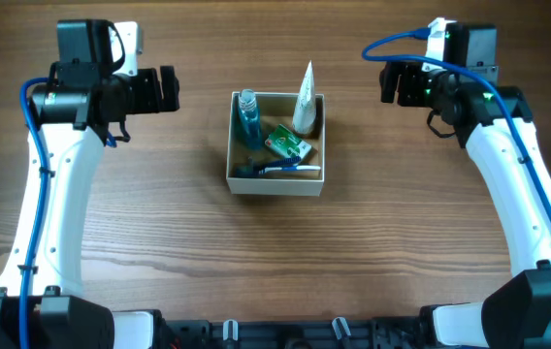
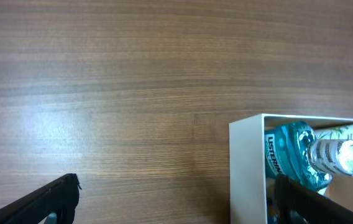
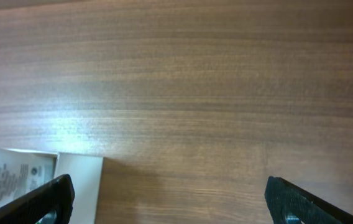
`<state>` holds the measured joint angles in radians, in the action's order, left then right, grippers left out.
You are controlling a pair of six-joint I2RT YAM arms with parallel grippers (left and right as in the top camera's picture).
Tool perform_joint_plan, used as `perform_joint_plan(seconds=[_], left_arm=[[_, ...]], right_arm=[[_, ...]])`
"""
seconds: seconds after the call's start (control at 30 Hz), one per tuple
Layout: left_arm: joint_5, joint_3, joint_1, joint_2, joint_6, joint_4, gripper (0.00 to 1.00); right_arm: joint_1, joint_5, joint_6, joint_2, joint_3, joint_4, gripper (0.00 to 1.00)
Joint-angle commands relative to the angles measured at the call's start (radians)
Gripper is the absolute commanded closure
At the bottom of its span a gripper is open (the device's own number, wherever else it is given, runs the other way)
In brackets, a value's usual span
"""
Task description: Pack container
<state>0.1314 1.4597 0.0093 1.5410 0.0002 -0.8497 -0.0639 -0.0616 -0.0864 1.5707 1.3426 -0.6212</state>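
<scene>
The container (image 1: 275, 184), a small square box with white walls and a tan inside, sits at the table's centre. It holds a blue mouthwash bottle (image 1: 248, 114), a white tube (image 1: 306, 93) standing up, a green packet (image 1: 287, 145) and a toothbrush (image 1: 280, 169). My left gripper (image 1: 167, 87) is open and empty, left of the container. In the left wrist view (image 2: 176, 199) the container's wall (image 2: 248, 168) and the bottle (image 2: 294, 152) show at the lower right. My right gripper (image 1: 389, 81) is open and empty, right of the container; its view (image 3: 167, 199) shows a container corner (image 3: 80, 171).
Bare wooden tabletop (image 1: 275, 271) lies all around the container. The arms' white links run down both sides of the table to their bases at the front edge.
</scene>
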Motion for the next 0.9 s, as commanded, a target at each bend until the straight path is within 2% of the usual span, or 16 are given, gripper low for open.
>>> perform_joint_plan(seconds=[0.0,0.13,0.27,0.43,0.7,0.87], left_arm=[[0.051,0.008,0.022,-0.012,-0.006,-0.043,0.00],[0.054,0.007,0.019,-0.074,0.022,-0.067,0.00],[0.050,-0.049,0.019,-0.218,0.022,-0.068,0.00],[0.051,-0.209,0.019,-0.479,0.032,-0.044,0.00],[0.006,-0.444,0.019,-0.927,0.037,-0.042,0.00],[0.029,-0.485,0.019,-1.078,0.037,-0.034,0.00]], right_arm=[[0.000,0.017,-0.003,-0.065,0.021,-0.045,0.00],[0.000,0.047,-0.055,-0.161,0.012,-0.091,0.00],[-0.001,0.072,-0.104,-0.334,-0.050,-0.146,0.00],[-0.001,0.072,-0.153,-0.583,-0.208,-0.149,0.00],[-0.001,0.068,-0.123,-1.015,-0.498,-0.147,0.00],[0.000,0.069,-0.125,-1.159,-0.574,-0.155,0.00]])
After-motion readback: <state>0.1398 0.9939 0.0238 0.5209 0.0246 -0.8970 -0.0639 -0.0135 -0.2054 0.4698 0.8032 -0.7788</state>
